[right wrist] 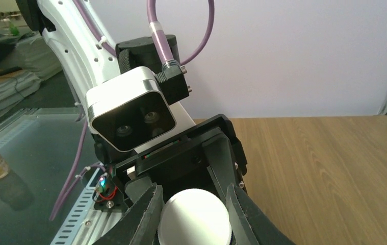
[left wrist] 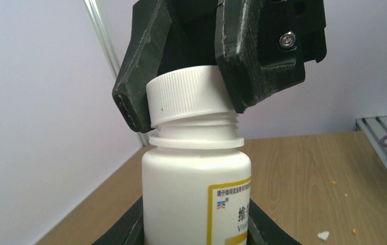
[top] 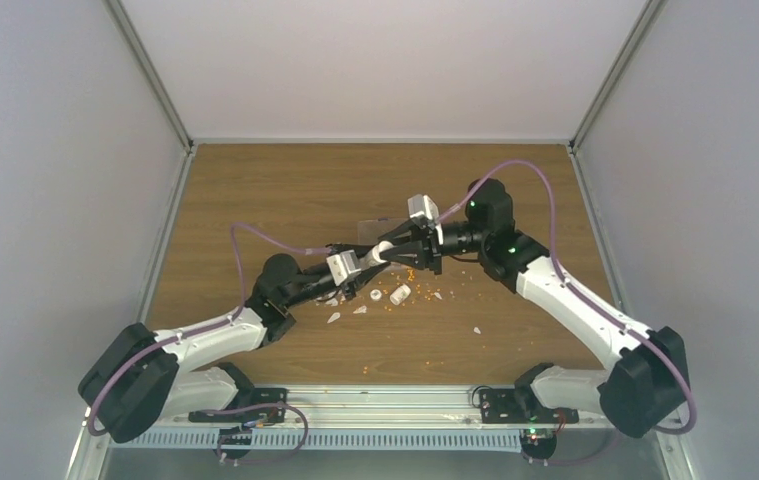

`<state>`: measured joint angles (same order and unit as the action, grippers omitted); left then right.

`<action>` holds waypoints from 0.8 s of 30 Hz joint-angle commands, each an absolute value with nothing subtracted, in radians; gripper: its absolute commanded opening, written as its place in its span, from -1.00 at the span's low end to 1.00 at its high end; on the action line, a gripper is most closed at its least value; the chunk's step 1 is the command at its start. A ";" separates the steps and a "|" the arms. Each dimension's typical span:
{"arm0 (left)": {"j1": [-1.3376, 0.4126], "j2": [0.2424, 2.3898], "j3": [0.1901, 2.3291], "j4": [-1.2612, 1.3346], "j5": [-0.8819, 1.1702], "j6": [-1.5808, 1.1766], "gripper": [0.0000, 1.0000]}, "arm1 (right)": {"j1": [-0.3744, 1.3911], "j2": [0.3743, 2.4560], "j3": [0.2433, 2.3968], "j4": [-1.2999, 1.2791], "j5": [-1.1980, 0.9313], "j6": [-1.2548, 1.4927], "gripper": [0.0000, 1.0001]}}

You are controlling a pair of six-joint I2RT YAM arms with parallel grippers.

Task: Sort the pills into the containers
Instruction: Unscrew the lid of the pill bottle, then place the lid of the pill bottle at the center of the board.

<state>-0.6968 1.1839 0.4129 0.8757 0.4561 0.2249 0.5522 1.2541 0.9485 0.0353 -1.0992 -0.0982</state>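
My left gripper (left wrist: 196,227) is shut on the body of a white labelled bottle (left wrist: 196,189) and holds it upright above the table. The bottle's ribbed white cap (left wrist: 188,99) sits slightly tilted, with the neck threads showing under it. My right gripper (right wrist: 195,212) is shut on the cap (right wrist: 195,217), with its fingers (left wrist: 132,102) gripping it on either side. In the top view both grippers meet at the bottle (top: 383,250) mid-table. Tiny orange pills (top: 410,272) lie scattered on the wood. A faint clear flat container (top: 383,228) lies just behind the grippers.
A small white vial (top: 400,293) and a loose cap (top: 376,296) lie on the table below the grippers. White flakes (top: 477,330) are strewn nearby. A few pills (left wrist: 334,182) and a flake (left wrist: 323,235) lie to the bottle's right. Grey walls enclose the table.
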 commanded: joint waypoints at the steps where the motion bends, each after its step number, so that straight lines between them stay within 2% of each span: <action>1: -0.643 1.204 0.437 0.875 0.268 0.186 0.17 | 0.567 1.123 1.003 -0.026 -1.281 -0.063 -0.21; 7: -0.643 1.219 0.446 0.866 0.258 0.193 0.17 | 0.559 1.086 1.027 -0.039 -1.211 -0.044 -0.21; 12: -0.643 1.200 0.430 0.881 0.241 0.191 0.17 | 0.516 1.062 0.982 0.048 -1.086 0.066 -0.17; 16: -0.643 1.178 0.416 0.887 0.230 0.193 0.17 | 0.447 1.023 0.888 0.088 -0.939 0.175 -0.16; 18: -0.643 1.183 0.419 0.885 0.225 0.195 0.17 | 0.424 1.035 0.816 0.101 -0.856 0.250 -0.29; 24: -0.643 1.217 0.431 0.885 0.212 0.191 0.17 | 0.414 1.155 0.637 0.049 -0.821 0.355 -0.29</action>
